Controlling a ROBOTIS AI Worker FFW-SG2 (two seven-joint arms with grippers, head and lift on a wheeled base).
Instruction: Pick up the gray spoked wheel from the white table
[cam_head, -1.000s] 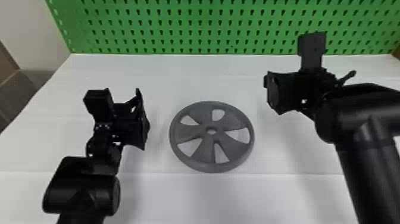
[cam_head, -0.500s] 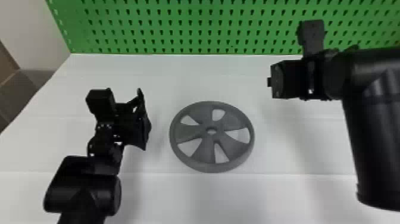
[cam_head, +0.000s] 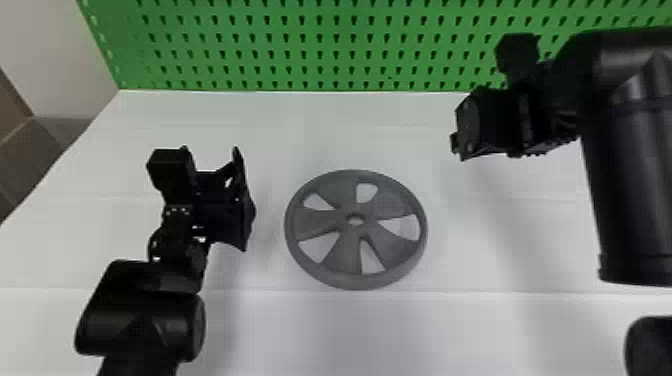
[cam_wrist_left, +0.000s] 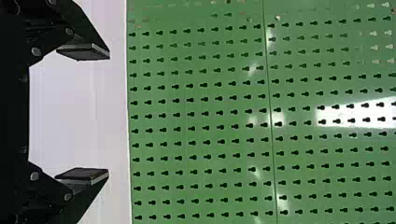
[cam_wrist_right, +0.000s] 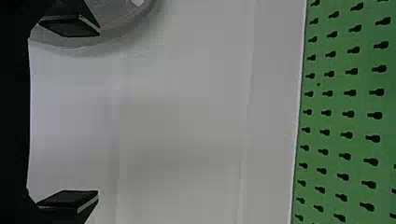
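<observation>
Gray spoked wheel (cam_head: 347, 250) lies flat mid-table, untouched! Left gripper (cam_head: 243, 200), arm up from the near edge, spread and empty; right gripper (cam_head: 462, 135) hangs far right, wide open, empty too. White table (cam_head: 350, 330), green pegboard (cam_head: 350, 45) beyond. Right wrist view catches the wheel's rim by one finger.

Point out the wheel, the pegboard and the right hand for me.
Wheel (cam_head: 347, 247), head view: on a spoke.
Pegboard (cam_head: 350, 45), head view: on its perforated face.
Right hand (cam_wrist_right: 99, 113), right wrist view: midway between its fingertips.
</observation>
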